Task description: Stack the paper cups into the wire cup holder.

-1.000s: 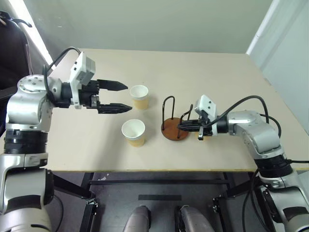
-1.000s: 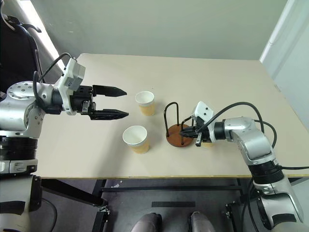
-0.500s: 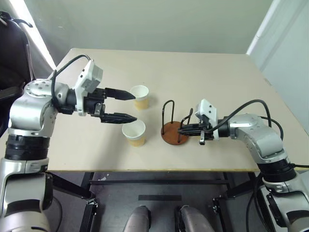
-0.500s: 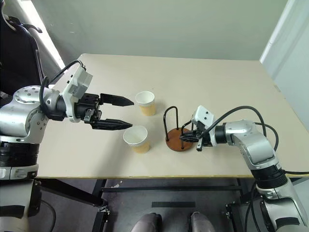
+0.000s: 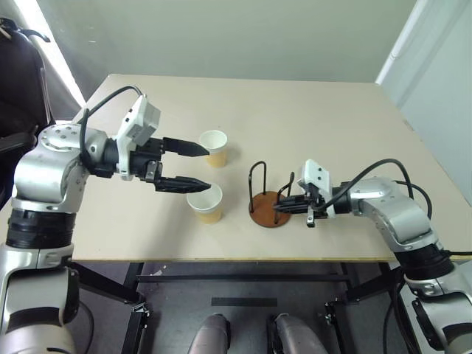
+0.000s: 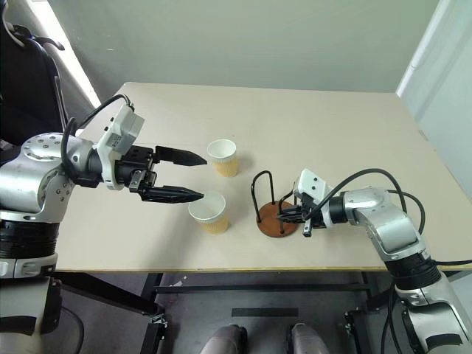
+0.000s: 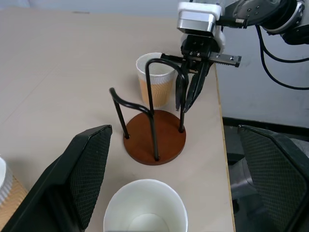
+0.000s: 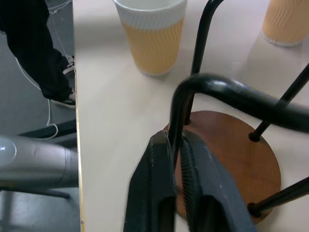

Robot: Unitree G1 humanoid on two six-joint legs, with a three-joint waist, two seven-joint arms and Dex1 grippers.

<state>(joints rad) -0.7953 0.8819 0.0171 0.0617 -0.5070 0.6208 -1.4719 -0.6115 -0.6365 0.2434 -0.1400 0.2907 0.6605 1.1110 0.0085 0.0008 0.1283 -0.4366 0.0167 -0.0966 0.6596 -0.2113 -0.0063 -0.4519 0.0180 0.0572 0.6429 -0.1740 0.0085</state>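
Two paper cups stand upright left of centre: a far cup point(image 5: 214, 147) and a near cup point(image 5: 206, 203). My left gripper point(image 5: 207, 167) hovers open between them, its lower finger just over the near cup's rim. The wire cup holder point(image 5: 269, 209), a reddish-brown disc with two black wire loops, stands empty right of the near cup. My right gripper point(image 8: 176, 138) reaches in from the right, shut on one upright wire of the holder point(image 8: 227, 154). In the left wrist view a third cup point(image 7: 155, 81) stands just behind the holder, beside the right gripper point(image 7: 186, 102).
The beige table point(image 5: 310, 125) ends in a front edge point(image 5: 243, 259) close to the holder and the near cup. Black cables trail from both wrists. A dark chair point(image 5: 18, 74) stands off the table's left side.
My left gripper has moved right and a little down, from left of the cups to over the near cup's rim. The right gripper has pulled the holder slightly toward the front edge.
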